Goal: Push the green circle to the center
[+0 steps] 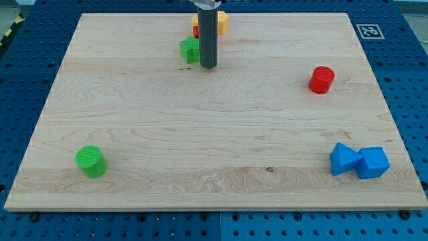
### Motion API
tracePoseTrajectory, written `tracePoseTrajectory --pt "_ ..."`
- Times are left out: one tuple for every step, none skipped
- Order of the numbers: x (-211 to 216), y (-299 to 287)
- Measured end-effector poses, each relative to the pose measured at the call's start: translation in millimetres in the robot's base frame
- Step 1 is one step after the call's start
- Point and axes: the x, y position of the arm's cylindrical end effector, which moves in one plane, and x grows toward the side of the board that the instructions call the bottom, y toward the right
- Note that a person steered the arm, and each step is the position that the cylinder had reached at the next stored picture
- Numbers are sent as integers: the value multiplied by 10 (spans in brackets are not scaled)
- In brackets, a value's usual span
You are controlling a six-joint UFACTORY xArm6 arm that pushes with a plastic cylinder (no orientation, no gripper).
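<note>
Approach step: my tip (pixel 208 66) stood beside a green block (pixel 190 49) — well apart from the green circle (pixel 90 161), apparently untouched. No claw fitted. Next: travel beyond it — push centreward.

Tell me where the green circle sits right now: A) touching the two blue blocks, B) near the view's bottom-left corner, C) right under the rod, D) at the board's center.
B: the green circle sits near the board's bottom-left corner, far from my tip, which is up at the view's top beside another green block.
</note>
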Motion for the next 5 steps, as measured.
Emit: tracePoseTrajectory --pt "145 -44" --pt "585 -557" --pt "944 -1537" --pt "1408 -2352" --pt "1954 -2716"
